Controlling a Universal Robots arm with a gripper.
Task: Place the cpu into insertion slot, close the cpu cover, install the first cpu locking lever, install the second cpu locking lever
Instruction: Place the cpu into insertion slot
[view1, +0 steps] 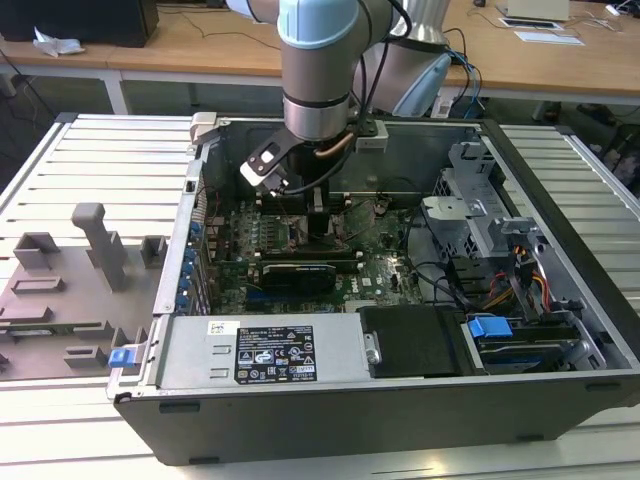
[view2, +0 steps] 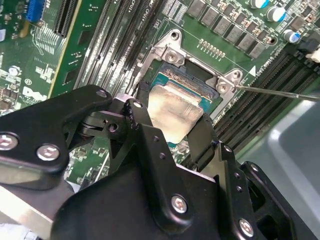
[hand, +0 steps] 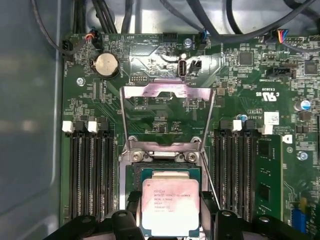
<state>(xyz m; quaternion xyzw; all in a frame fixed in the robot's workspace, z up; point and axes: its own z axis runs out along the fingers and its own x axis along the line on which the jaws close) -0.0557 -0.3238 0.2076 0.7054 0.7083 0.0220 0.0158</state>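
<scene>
tool (view2: 172, 120) clamped on cpu (hand: 170, 207) | insertion slot (hand: 131, 179) mostly hidden beneath it | cpu cover (hand: 167, 91) raised open

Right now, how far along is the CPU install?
Done: nothing finished yet. In hand: the gripper grips the cpu at the insertion slot; whether it is seated, I cannot tell. Left: the cpu cover stands open, and a locking lever sticks out unlatched, so cover and both levers remain.

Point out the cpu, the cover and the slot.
cpu (hand: 170, 202): first wrist view, metal top.
cover (hand: 167, 92): first wrist view, end bar of open frame.
slot (view2: 171, 51): second wrist view, silver rim corner.
</scene>
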